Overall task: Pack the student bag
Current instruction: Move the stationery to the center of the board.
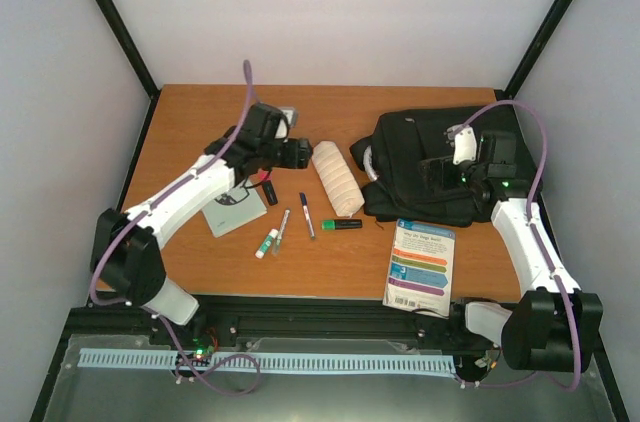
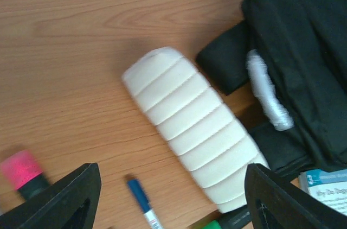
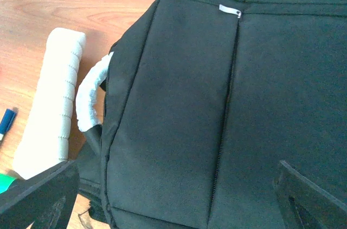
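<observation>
The student bag (image 1: 400, 157) lies flat at the far right of the counter (image 1: 200, 112), its curved grey handle (image 3: 91, 99) pointing left toward a cream ribbed roll (image 2: 190, 126) just beside it. The long zip runs down the middle of the fabric and looks closed, with its silver pull (image 3: 230, 10) at the far end. Nothing can go in until that zip is opened, but the step in hand looks like the left pincer reaching for the roll.

The right pincer (image 3: 176, 169) hangs over the bag with its jaws spread wide and nothing between them. To open the zip well, it should move to the far end, come down square on the small pull, close only on the tab and not on the cloth, then draw along the line of the zip. Soft fabric will bunch and slide, so a steady, low pull is safer than a lift.

The left pincer (image 2: 172, 185) hovers above the roll, also parted and empty. It is well placed to press on the handle side of the bag as an anchor, or to straddle the roll across its narrow width. The blue pen (image 2: 142, 199) lies near on the left, so a straight descent avoids nudging it.
</observation>
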Available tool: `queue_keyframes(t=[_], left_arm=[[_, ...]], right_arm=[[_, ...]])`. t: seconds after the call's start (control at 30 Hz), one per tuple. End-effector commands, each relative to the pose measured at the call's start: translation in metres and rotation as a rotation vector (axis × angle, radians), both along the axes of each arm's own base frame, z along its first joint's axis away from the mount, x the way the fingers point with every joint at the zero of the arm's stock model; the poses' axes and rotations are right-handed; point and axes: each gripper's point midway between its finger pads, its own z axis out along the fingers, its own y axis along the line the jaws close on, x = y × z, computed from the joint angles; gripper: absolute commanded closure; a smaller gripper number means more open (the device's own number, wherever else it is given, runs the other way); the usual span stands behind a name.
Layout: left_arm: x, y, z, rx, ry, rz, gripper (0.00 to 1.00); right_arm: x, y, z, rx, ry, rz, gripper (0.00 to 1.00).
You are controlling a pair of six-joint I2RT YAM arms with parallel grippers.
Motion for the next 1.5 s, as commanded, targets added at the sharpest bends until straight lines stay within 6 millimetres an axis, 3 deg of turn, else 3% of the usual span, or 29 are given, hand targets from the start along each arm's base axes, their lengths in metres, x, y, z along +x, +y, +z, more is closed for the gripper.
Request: queue_keyframes(t=[0.0, 0.1, 0.27, 0.5, 0.57, 0.6, 0.7, 0.73, 0.8, 1.03, 1.17, 1.3, 1.47], left_arm=[[0.002, -0.044, 0.012, -0.01, 0.004, -0.051, 0.25], [0.003, -0.072, 0.004, 0.015, 0.017, -0.081, 0.25], [0.005, -0.107, -0.028, 0.085, 0.071, -0.103, 0.26], [-0.01, -0.155, -0.045, 0.083, 0.085, -0.209, 0.29], [-0.012, -0.162, -0.051, 0.063, 0.104, -0.234, 0.36], [-0.013, -0.165, -0.055, 0.058, 0.115, -0.243, 0.44], [-0.017, -0.174, -0.066, 0.046, 0.16, -0.276, 0.86], [-0.018, -0.176, -0.069, 0.039, 0.175, -0.283, 0.94], [-0.022, -0.18, -0.075, 0.027, 0.202, -0.293, 0.99], [-0.039, -0.196, -0.097, 0.014, 0.266, -0.352, 0.99], [-0.044, -0.188, -0.116, 0.075, 0.315, -0.334, 0.99], [-0.039, -0.152, -0.136, 0.247, 0.298, -0.25, 0.99], [-0.019, -0.102, -0.139, 0.359, 0.274, -0.127, 0.99]], right_arm=[[-0.007, 0.011, 0.004, -0.022, -0.042, 0.085, 0.0], [-0.011, 0.017, 0.003, -0.012, -0.045, 0.129, 0.0], [-0.013, 0.018, 0.004, -0.025, -0.053, 0.149, 0.01], [-0.017, 0.016, 0.011, -0.046, -0.089, 0.143, 0.01], [-0.017, 0.016, 0.009, -0.048, -0.085, 0.145, 0.01], [-0.017, 0.016, 0.009, -0.049, -0.082, 0.148, 0.01], [-0.016, 0.017, 0.005, -0.049, -0.07, 0.154, 0.01], [-0.016, 0.017, 0.005, -0.048, -0.067, 0.156, 0.01], [-0.016, 0.018, 0.004, -0.045, -0.063, 0.157, 0.01], [-0.016, 0.018, 0.001, -0.044, -0.055, 0.164, 0.01], [-0.015, 0.018, 0.0, -0.047, -0.05, 0.164, 0.01], [-0.017, 0.018, 0.002, -0.049, -0.056, 0.163, 0.01], [-0.017, 0.018, 0.002, -0.052, -0.058, 0.164, 0.01]])
